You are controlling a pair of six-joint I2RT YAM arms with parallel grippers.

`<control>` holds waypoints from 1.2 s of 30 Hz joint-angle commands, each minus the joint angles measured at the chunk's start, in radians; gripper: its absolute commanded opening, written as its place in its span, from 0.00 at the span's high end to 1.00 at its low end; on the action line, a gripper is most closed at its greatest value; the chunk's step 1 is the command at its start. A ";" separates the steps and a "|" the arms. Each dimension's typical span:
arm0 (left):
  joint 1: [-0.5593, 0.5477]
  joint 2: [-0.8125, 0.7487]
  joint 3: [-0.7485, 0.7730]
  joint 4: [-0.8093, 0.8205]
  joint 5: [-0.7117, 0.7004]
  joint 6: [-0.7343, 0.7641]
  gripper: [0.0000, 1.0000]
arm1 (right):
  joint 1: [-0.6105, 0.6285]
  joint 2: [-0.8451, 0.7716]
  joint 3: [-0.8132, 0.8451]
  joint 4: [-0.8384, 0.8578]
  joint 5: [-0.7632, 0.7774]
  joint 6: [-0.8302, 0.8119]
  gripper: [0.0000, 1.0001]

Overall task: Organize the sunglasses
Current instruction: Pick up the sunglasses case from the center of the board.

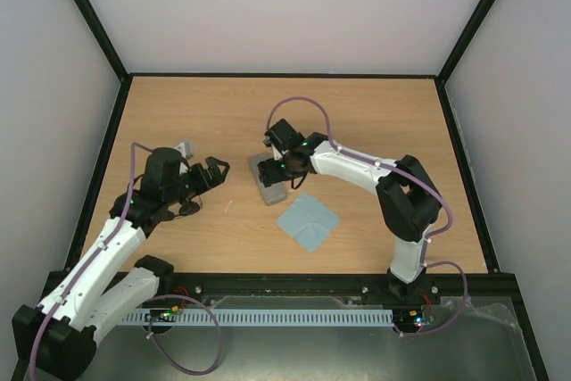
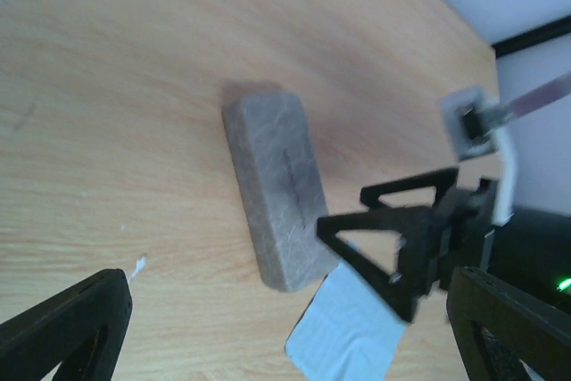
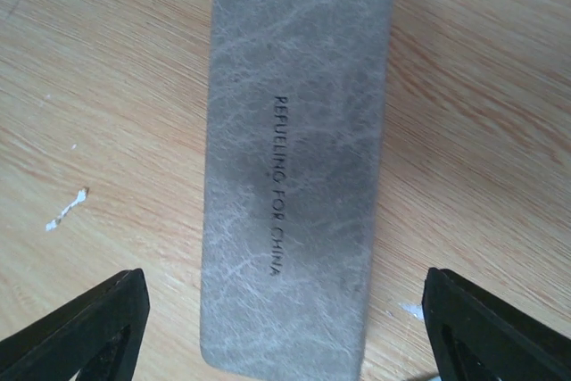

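Two claws gaping wide, right claw (image 1: 275, 173) hovering over closed case (image 3: 294, 167), sunglasses (image 1: 187, 209) lying under left arm (image 1: 116, 240), just on the near side of left claw (image 1: 217, 171), cloth (image 1: 308, 221) lying beside case

A closed grey case (image 1: 270, 180) is laid on the wooden table (image 1: 375, 122); a blue cloth (image 1: 308, 222) is spread just beside it, nearer and right.
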 commanded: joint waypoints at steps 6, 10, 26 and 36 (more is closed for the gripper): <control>0.028 -0.063 0.098 -0.114 -0.097 0.015 0.00 | 0.124 0.111 0.110 -0.111 0.291 -0.008 0.09; 0.034 -0.081 0.087 -0.118 -0.089 0.013 0.01 | 0.129 0.141 0.132 -0.123 0.314 -0.004 0.10; 0.045 -0.111 0.042 -0.110 -0.068 0.013 0.01 | 0.129 0.179 0.139 -0.129 0.332 -0.007 0.19; 0.050 -0.114 0.033 -0.110 -0.063 0.014 0.00 | 0.131 0.205 0.156 -0.126 0.323 -0.014 0.16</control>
